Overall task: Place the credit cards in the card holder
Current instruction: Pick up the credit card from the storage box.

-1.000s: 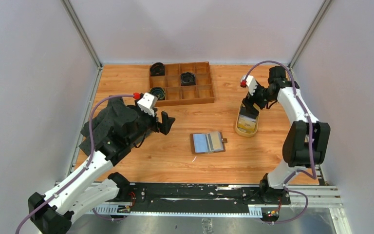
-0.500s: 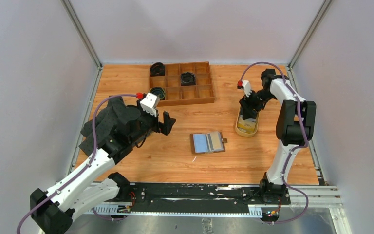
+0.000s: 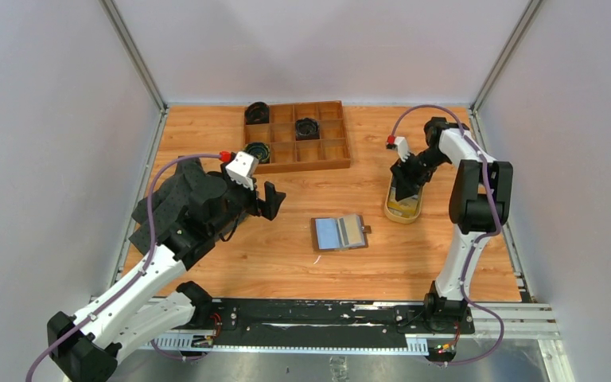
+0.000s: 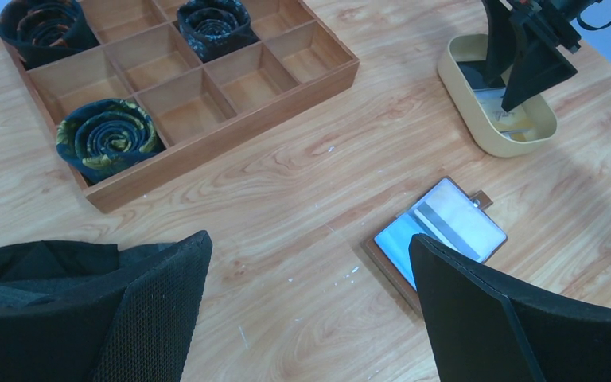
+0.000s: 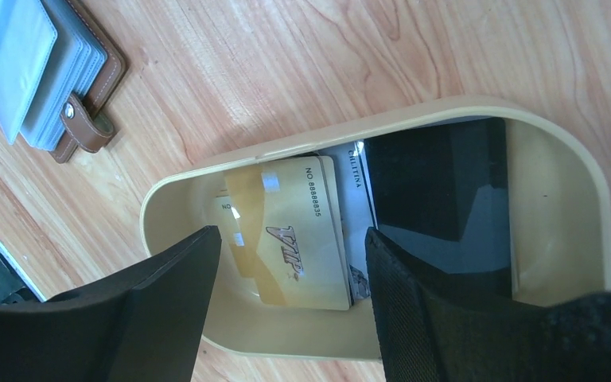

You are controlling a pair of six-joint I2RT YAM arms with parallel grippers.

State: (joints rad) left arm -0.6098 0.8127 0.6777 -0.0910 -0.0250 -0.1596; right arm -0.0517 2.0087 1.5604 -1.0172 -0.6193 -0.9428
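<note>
My right fingers (image 5: 167,310) stand well apart and hold nothing. They hang low over the tan oval dish (image 5: 414,119), which sits at the right side of the counter (image 3: 286,263). The credit cards (image 5: 302,239) lie inside that dish in a loose overlapping pile. The gold card is on top, a pale printed card (image 5: 356,215) shows under its edge, and a glossy black card (image 5: 437,183) lies beside them. One of my right fingers is over the black card and the other is above the dish's near rim, with the gold card in the gap between them.

The card holder (image 3: 339,232) lies open near the middle of the counter, well apart from the dish. Its pale blue sleeves face up and its brown snap tab points toward the dish.

My left fingers (image 4: 151,310) are spread wide and empty, raised above the counter to the left of the card holder. Beyond them sits a wooden compartment tray (image 3: 318,163) with three dark rolled coils (image 4: 107,135) in its cells.
</note>
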